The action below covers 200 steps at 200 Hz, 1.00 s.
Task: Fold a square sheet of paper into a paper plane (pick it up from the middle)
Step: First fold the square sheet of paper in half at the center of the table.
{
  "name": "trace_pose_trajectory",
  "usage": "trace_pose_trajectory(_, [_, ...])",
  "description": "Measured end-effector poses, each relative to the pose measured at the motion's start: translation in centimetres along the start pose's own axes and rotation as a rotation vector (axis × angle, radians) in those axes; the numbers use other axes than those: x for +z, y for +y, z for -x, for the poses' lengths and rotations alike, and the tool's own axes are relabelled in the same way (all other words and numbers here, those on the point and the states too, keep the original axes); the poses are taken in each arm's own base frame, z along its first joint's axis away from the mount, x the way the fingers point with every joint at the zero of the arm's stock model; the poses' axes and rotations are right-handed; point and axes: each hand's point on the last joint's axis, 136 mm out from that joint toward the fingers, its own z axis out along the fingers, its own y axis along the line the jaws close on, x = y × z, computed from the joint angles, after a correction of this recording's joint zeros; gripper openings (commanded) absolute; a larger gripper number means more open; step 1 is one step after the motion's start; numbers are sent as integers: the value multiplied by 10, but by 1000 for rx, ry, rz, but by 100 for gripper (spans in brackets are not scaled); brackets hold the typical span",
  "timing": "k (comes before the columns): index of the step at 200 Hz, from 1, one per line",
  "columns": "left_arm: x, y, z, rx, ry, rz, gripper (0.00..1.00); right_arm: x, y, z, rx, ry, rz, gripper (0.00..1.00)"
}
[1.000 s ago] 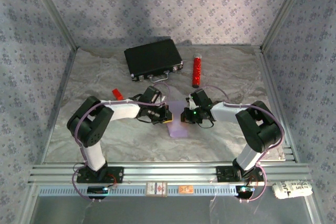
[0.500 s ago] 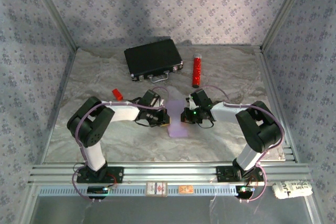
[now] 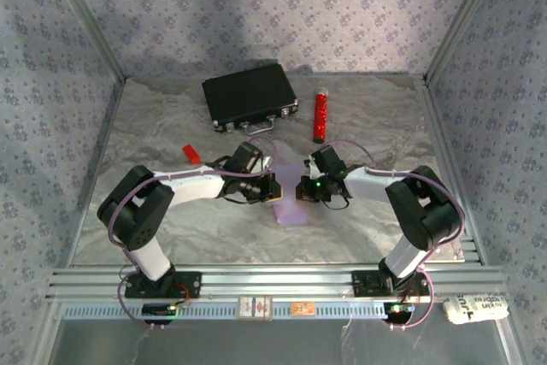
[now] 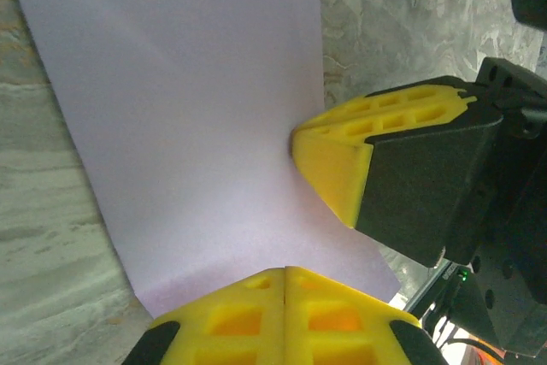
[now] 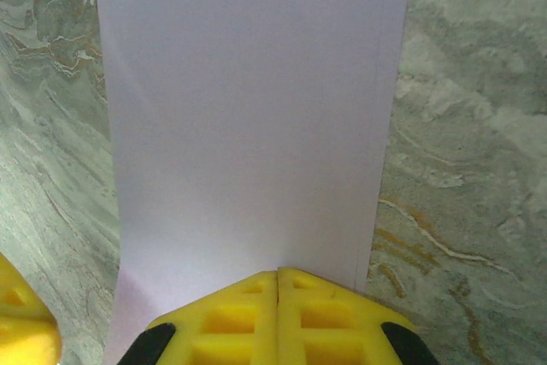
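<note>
The lilac sheet of paper (image 3: 292,209) lies flat on the marbled table as a narrow rectangle, doubled along one long side (image 5: 248,108). My left gripper (image 3: 273,188) is shut, its yellow tip (image 4: 286,269) raised a little above the sheet's edge (image 4: 197,126). My right gripper (image 3: 301,187) is shut too, and its tip (image 5: 279,271) sits on top of the paper. In the left wrist view the right gripper (image 4: 295,141) touches the sheet's other long edge. The two tips stand close, facing each other across the paper. No dart shape shows.
A black case (image 3: 249,96) lies at the back, with a red cylinder (image 3: 320,115) to its right. A small red block (image 3: 191,153) sits behind the left arm. An aluminium rail (image 3: 273,279) runs along the near edge.
The left arm's elbow has swung down and to the left while its gripper stays at the paper. The right arm and the sheet have hardly moved.
</note>
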Motion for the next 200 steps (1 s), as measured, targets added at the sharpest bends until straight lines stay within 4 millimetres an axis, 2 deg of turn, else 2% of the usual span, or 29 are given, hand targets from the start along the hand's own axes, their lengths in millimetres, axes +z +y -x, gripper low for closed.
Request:
trace_pose_trajectory(22, [5, 7, -5, -13, 20, 8, 5, 0, 0, 0, 0, 0, 0, 0])
trace_pose_trajectory(63, [16, 40, -27, -65, 72, 54, 4, 0, 0, 0, 1, 1, 0, 0])
trace_pose_trajectory(138, [11, 38, -29, -45, 57, 65, 5, 0, 0, -1, 0, -1, 1, 0])
trace_pose_trajectory(200, [-1, 1, -28, -11, 33, -8, 5, -2, -3, -2, 1, -5, -10, 0])
